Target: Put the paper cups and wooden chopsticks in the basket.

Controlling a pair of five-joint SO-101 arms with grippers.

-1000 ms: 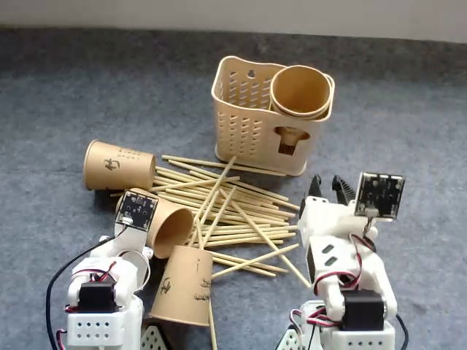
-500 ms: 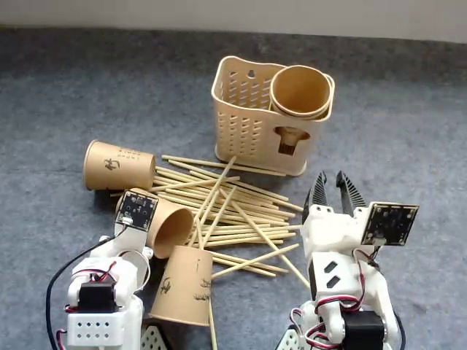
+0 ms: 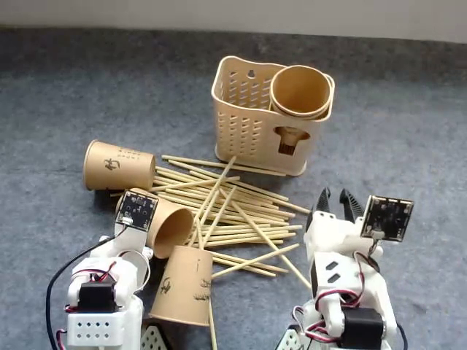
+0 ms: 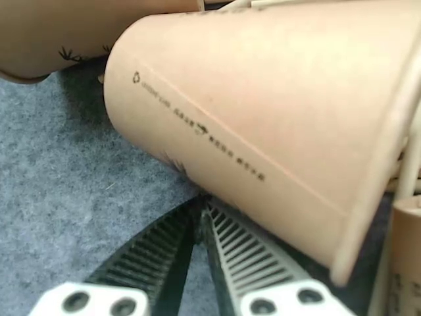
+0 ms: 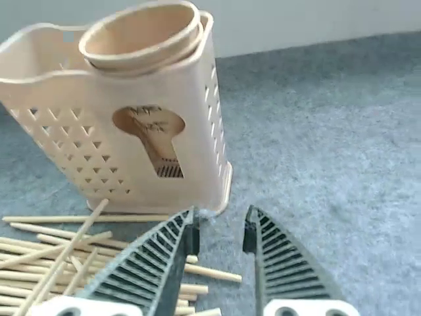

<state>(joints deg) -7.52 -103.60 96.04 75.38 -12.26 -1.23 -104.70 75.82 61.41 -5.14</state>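
High view, basket: the plastic basket (image 3: 252, 124) stands upright at 12 o'clock from the heap of sticks.
Done: the nested paper cups (image 3: 300, 91) sit in its 3 o'clock end. I count two rims; more may hide below.
Not done, cups: three lie on their sides on the grey carpet (image 3: 66, 95). These are the far cup (image 3: 119, 166) at 9 o'clock, the middle cup (image 3: 168, 226) at 8 o'clock and the near cup (image 3: 186, 284) at 7 o'clock.
Not done, sticks: the wooden chopsticks (image 3: 233, 211) are a loose crossed heap in the centre. They are too many to count exactly, surely more than ten. I see none in the basket.
Progress: I judge less than half.
My left gripper (image 4: 199, 209): at 7 o'clock, with fingers pressed together under the side of the middle cup, gripping nothing.
My right gripper (image 3: 333, 194): at 5 o'clock, with fingers a little spread, empty, pointing toward the basket.
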